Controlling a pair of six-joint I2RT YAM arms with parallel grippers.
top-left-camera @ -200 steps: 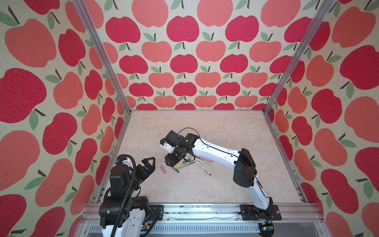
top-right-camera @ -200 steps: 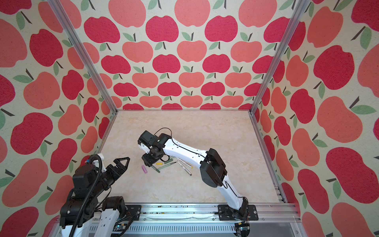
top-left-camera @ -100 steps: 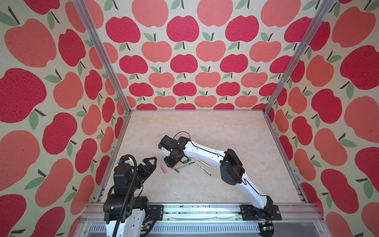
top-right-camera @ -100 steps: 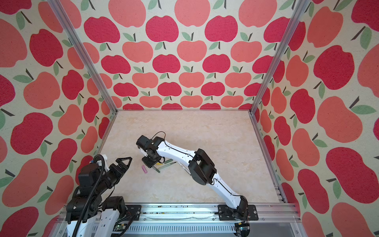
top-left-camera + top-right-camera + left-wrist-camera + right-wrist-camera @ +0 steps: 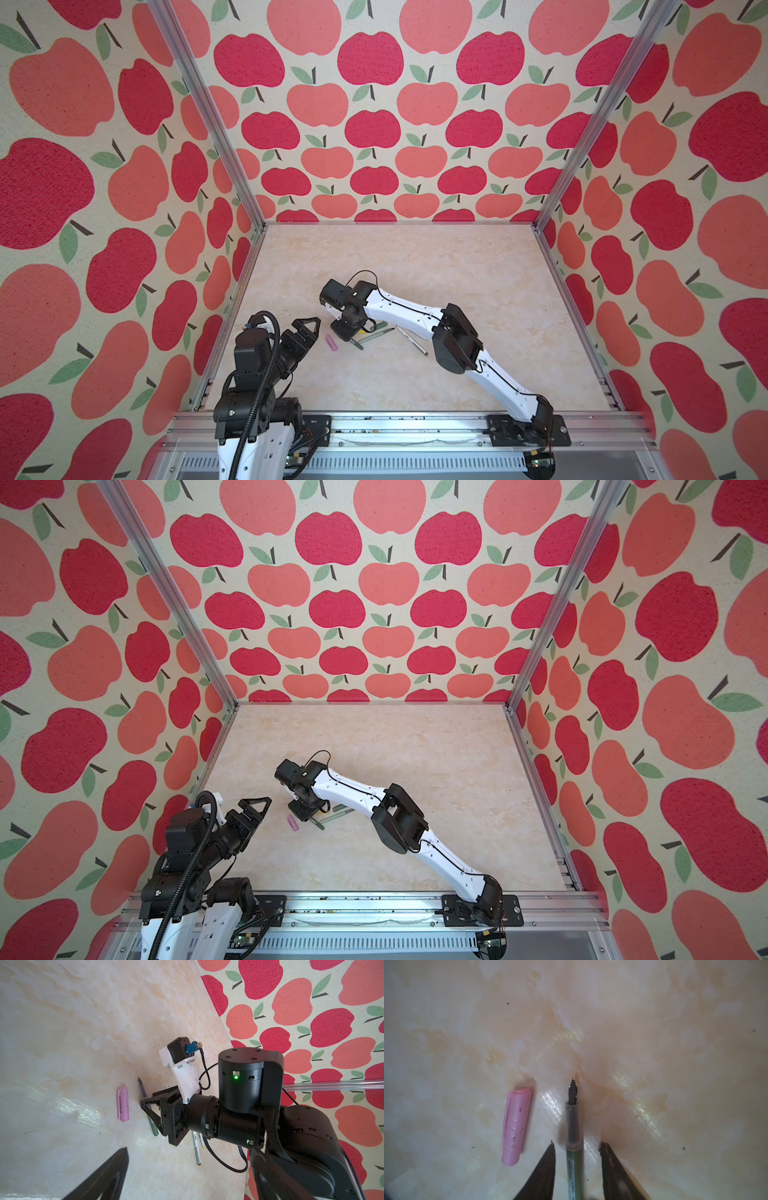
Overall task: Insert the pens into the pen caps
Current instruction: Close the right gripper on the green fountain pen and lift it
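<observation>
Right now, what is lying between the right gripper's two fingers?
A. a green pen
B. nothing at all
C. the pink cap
A: in the right wrist view the green pen lies between the open fingers of the right gripper, while the pink cap lies outside them, beside the pen.

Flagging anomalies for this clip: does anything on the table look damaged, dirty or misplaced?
Nothing broken or spilled. The pink cap is flecked with dark specks and lies loose beside the dark green pen that the right gripper straddles with open jaws, a colour mismatch if those two are paired.
</observation>
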